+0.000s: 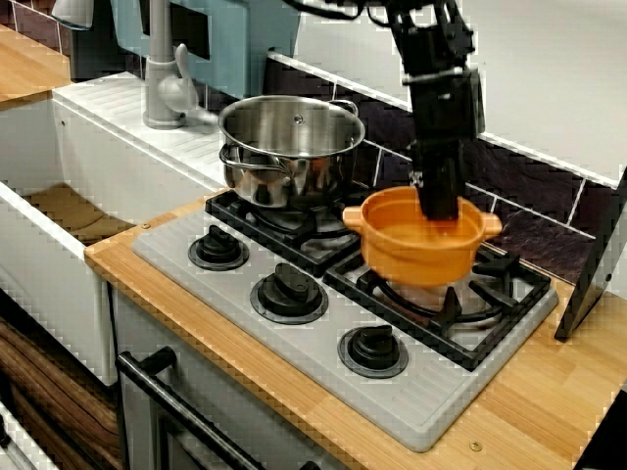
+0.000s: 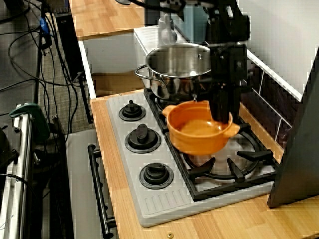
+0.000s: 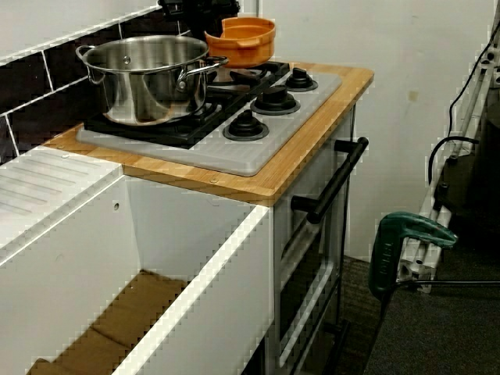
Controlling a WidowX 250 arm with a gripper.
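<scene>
An orange pot (image 1: 416, 250) with two small handles hangs a little above the right burner grate (image 1: 500, 294), slightly tilted. My black gripper (image 1: 438, 208) comes down from above, its fingers closed over the pot's far rim. The higher view shows the same: the gripper (image 2: 221, 115) pinches the back wall of the orange pot (image 2: 194, 132), whose bottom is off the grate. From the sink side, the orange pot (image 3: 242, 41) shows behind a steel pot (image 3: 148, 74); the fingers are hidden there. The steel pot (image 1: 289, 147) stands on the left burner, close beside the orange one.
Three black knobs (image 1: 289, 292) line the grey stove plate (image 1: 411, 406). A white sink (image 1: 59, 211) and grey faucet (image 1: 162, 83) lie left. A dark panel (image 1: 598, 264) leans at the right. The oven handle (image 3: 337, 178) juts out in front, and dark tiles (image 1: 549, 196) back the stove.
</scene>
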